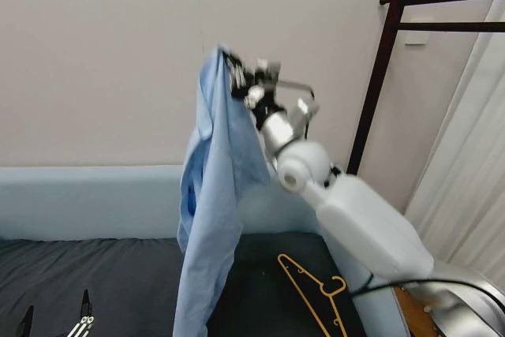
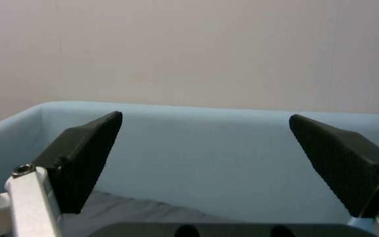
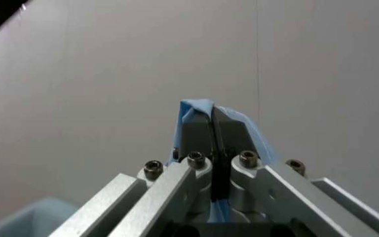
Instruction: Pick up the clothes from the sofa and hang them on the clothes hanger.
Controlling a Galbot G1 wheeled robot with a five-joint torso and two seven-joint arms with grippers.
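A light blue shirt [image 1: 215, 203] hangs in the air above the sofa, held by its top edge. My right gripper [image 1: 231, 71] is shut on that edge, raised high in front of the wall; in the right wrist view its fingers [image 3: 196, 133] pinch a fold of the blue shirt [image 3: 196, 106]. The dark wooden clothes rack [image 1: 379, 69] stands to the right, apart from the shirt. My left gripper [image 1: 55, 317] sits low at the bottom left over the sofa seat; in the left wrist view the left gripper [image 2: 206, 168] is open with nothing between its pads.
A yellow hanger [image 1: 312, 286] lies on the dark seat cushion [image 1: 95, 274] near my right arm. The sofa's pale blue backrest [image 1: 87, 199] runs along the wall. A white curtain [image 1: 473, 179] hangs at the far right beside the rack.
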